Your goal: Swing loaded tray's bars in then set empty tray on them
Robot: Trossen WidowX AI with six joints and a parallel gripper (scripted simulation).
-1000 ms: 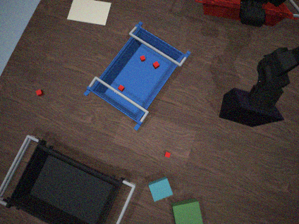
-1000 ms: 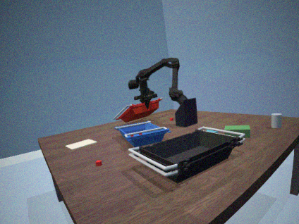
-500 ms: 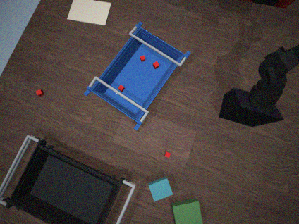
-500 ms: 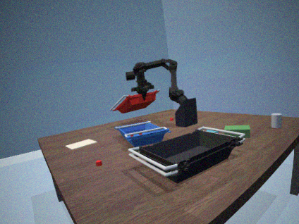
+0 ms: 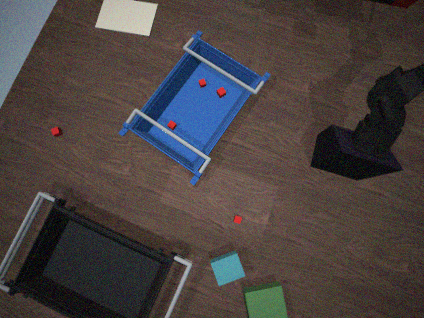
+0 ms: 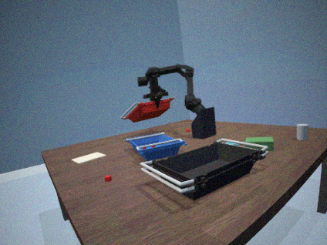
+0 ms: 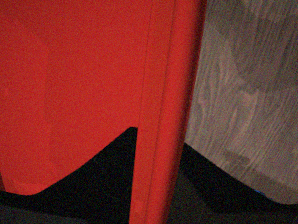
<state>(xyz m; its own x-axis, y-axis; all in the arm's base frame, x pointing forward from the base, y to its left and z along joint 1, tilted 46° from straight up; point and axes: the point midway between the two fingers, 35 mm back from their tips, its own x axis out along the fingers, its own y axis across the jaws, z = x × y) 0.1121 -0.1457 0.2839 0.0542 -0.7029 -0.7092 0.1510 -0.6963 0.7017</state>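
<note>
The blue tray (image 5: pixel 192 107) (image 6: pixel 163 152) stands on the table with small red blocks (image 5: pixel 221 92) inside. Its two grey bars lie in across its top, one near each end: one bar (image 5: pixel 221 70) (image 6: pixel 146 136) and the other bar (image 5: pixel 172 135) (image 6: pixel 160 145). My gripper (image 6: pixel 157 105) (image 7: pixel 147 139) is shut on a side wall of the empty red tray (image 6: pixel 148 112) (image 7: pixel 75 65) and holds it in the air, behind and above the blue tray in the exterior view. It looks somewhat tilted there. Only its edge (image 5: pixel 410 4) shows at the top right of the top view.
A larger black tray (image 5: pixel 100 270) (image 6: pixel 227 178) with bars swung out stands beside the blue one. Loose red cubes (image 5: pixel 56 131) (image 5: pixel 238 219), a teal block (image 5: pixel 228 270), a green block (image 5: pixel 266 302) (image 6: pixel 259 144), a cream sheet (image 5: pixel 127 17) (image 6: pixel 89 157) and a grey cylinder (image 6: pixel 302 132) are around.
</note>
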